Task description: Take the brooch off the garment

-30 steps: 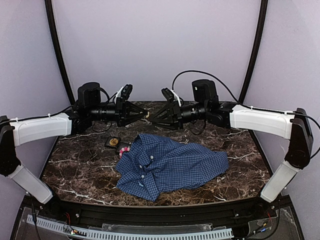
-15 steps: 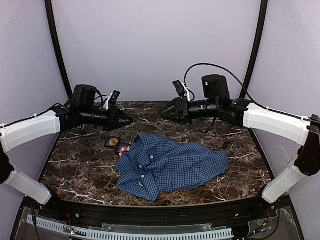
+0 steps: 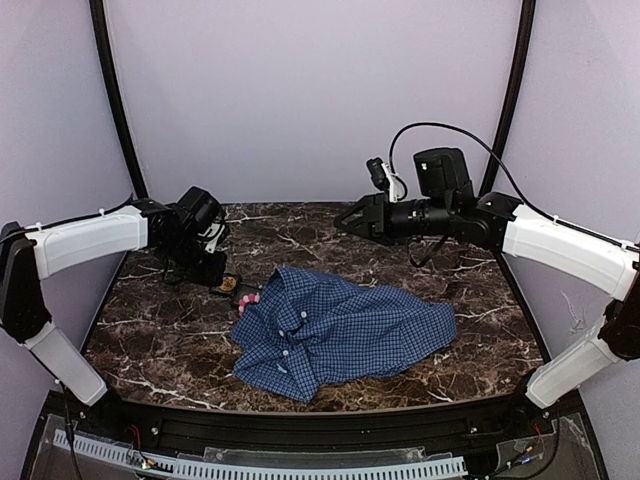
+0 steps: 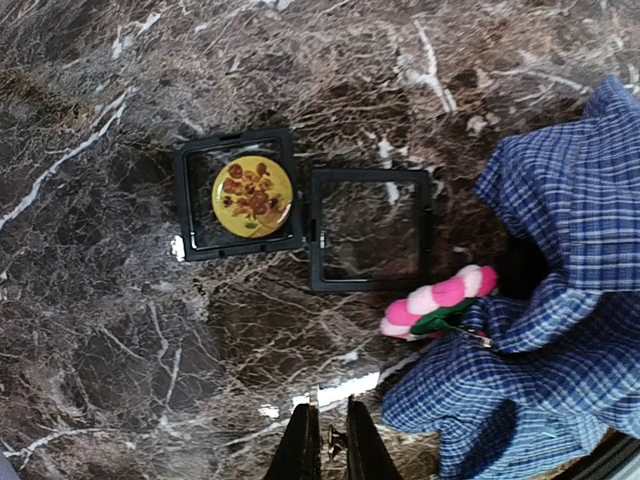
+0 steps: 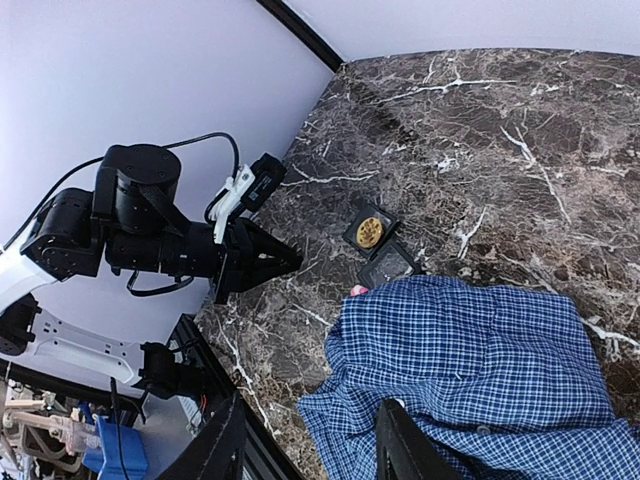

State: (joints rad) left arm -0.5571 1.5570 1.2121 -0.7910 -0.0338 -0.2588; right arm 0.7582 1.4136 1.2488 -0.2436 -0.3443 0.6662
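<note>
Pink-and-white trinket (image 4: 440, 303) sat at far-left edge of crumpled blue check shirt (image 3: 340, 330), long axis left-right, left gripper (image 4: 330, 420) clenched on brooch, right gripper (image 5: 312, 420) released.

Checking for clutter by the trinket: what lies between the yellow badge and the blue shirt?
The left wrist view shows an empty black square frame between the yellow badge and blue shirt, and the pink-and-white trinket at the shirt's edge.

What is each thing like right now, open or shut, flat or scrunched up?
Shirt: scrunched up, lying in a heap.
Brooch: off the shirt, held in the left gripper.
Case: open, both halves lying flat.
Yellow badge: lying in one half of the case.
Left gripper: shut, holding the brooch.
Right gripper: open, holding nothing, up above the shirt.
</note>
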